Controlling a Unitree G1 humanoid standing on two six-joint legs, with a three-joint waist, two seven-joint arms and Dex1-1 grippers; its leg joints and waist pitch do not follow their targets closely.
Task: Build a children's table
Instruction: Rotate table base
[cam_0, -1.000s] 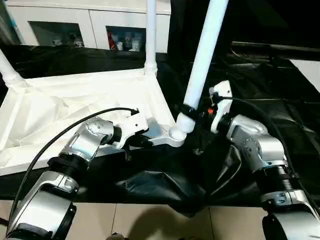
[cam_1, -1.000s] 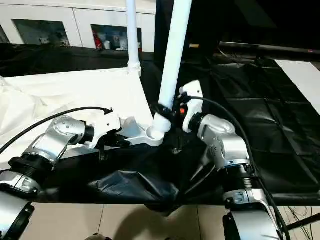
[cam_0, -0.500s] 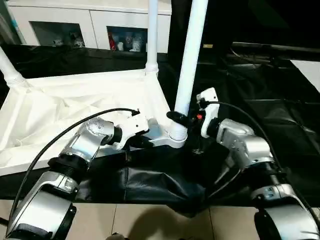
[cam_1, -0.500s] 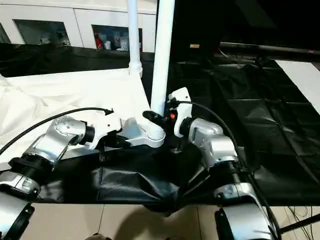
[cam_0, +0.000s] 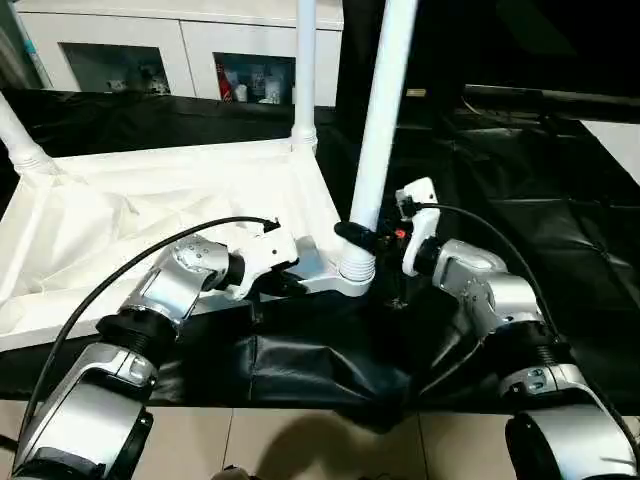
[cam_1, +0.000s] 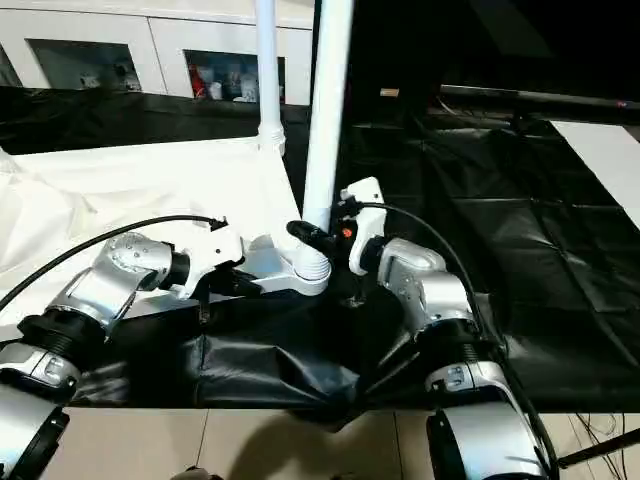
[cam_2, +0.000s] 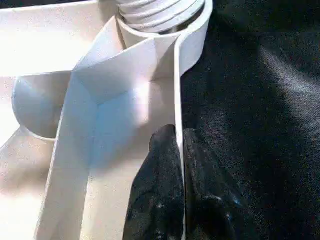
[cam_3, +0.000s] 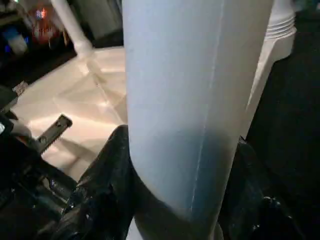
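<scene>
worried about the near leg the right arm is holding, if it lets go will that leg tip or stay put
Probably stays: the leg stands nearly upright with its ribbed base seated in the corner socket. It looks like a stiff, hollow, light tube, so little should pull it over. A tall leg could still wobble if not fully pressed home.

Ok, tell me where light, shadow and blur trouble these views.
Left eye view: the tabletop glares white, the black sheet swallows detail. Left wrist view: the rim is bright, the fingers blurred. Right wrist view: the leg looms soft, shadowed low.
</scene>
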